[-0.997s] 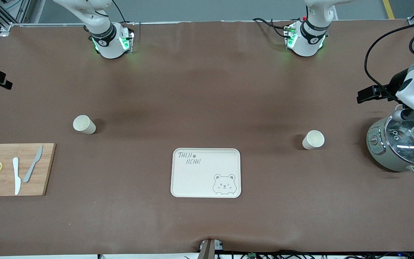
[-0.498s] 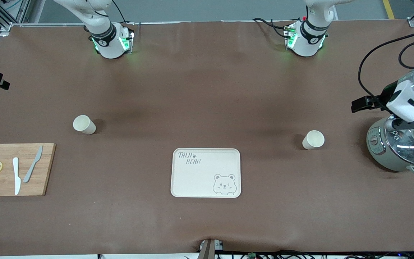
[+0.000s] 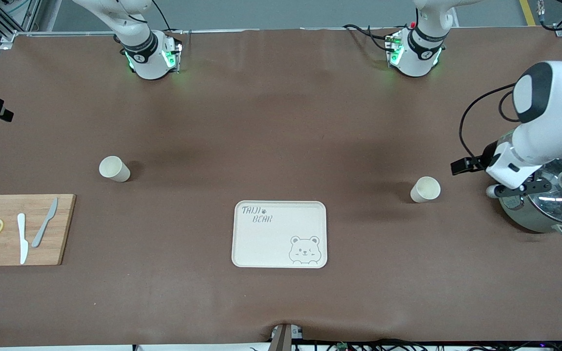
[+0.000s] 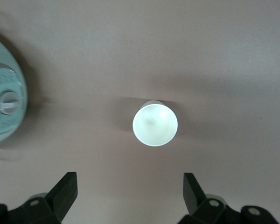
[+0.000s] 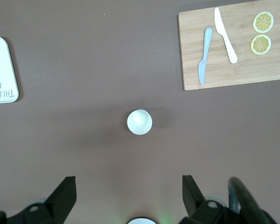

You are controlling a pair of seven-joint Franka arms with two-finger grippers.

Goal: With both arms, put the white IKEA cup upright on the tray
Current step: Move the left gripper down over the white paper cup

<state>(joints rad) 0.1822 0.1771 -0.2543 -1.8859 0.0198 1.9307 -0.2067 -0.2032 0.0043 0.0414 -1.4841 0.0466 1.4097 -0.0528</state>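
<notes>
Two white cups stand upright on the brown table. One cup (image 3: pixel 425 189) (image 4: pixel 155 124) is toward the left arm's end, the other (image 3: pixel 114 169) (image 5: pixel 139 122) toward the right arm's end. The cream tray (image 3: pixel 279 234) (image 5: pixel 2 70) with the bear drawing lies between them, nearer the front camera, with nothing on it. My left gripper (image 4: pixel 129 182) hangs open in the air beside the first cup, its wrist (image 3: pixel 515 163) over the pot's edge. My right gripper (image 5: pixel 128 184) is open, high over the table between its base and the second cup.
A grey-green cooking pot (image 3: pixel 549 202) (image 4: pixel 2 107) with a glass lid stands at the left arm's end, under that arm. A wooden cutting board (image 3: pixel 20 229) (image 5: pixel 233 46) with two knives and lemon slices lies at the right arm's end.
The left arm has swung down and in from the table's end toward the cup beside the pot. Cups and tray have not moved.
</notes>
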